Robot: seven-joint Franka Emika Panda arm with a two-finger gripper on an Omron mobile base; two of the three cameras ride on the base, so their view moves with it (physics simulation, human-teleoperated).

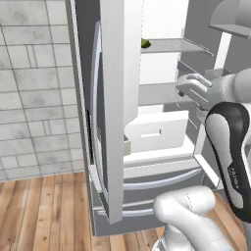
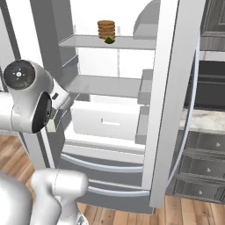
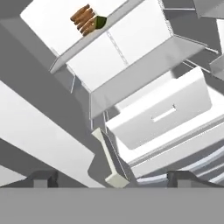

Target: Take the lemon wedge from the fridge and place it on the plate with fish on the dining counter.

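Well — gripper (image 3: 112, 178) agape, facing fridge (image 3: 144, 78)

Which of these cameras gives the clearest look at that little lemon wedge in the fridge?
The right base view: the lemon wedge sits unobstructed on the upper shelf, in front of the stack of brown discs. The hand view shows it tilted, beside that stack. In the left base view just a green sliver peeks past the fridge door.
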